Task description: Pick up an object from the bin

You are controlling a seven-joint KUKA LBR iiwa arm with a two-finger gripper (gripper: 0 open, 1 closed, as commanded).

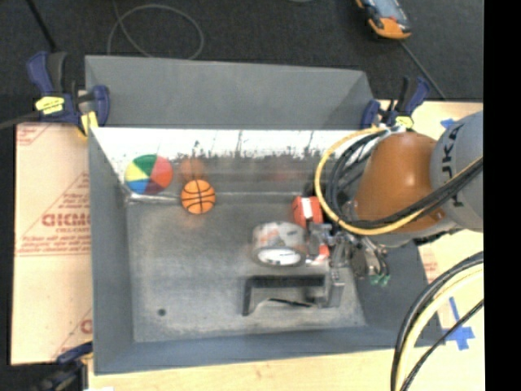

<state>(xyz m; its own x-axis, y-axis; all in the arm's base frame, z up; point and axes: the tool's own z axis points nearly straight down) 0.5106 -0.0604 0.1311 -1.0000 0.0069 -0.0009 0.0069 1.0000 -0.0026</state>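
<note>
The gripper [334, 279] hung low in the right front part of the bin [187, 287], at the right end of a long, flat black object [277, 296] that lay lengthwise along the front wall. Whether the gripper was open or closed could not be told, and nothing could be seen held in it. The arm's orange cover [399, 182] stood over the bin's right wall.

The black object looked stiff and hard, probably plastic, with a smooth dark surface that could slip. Judging by its long shape, a hold at the very end would likely let it swing or tilt. A grip across its narrow width, closer to the middle, seemed safer.

Just behind it lay a clear-and-white roundish item [277, 247], near enough to be nudged. A small red thing [304, 212] sat further back, close to the arm. Room was tight here: the front wall ran just beside the black object and the right wall was near the gripper, so a straight lift looked like the cleanest way out.

The left half of the floor lay open. A small orange basketball [198, 196] and a multicoloured ball [148, 173] rested well apart from the gripper, by the back wall at the left.
</note>
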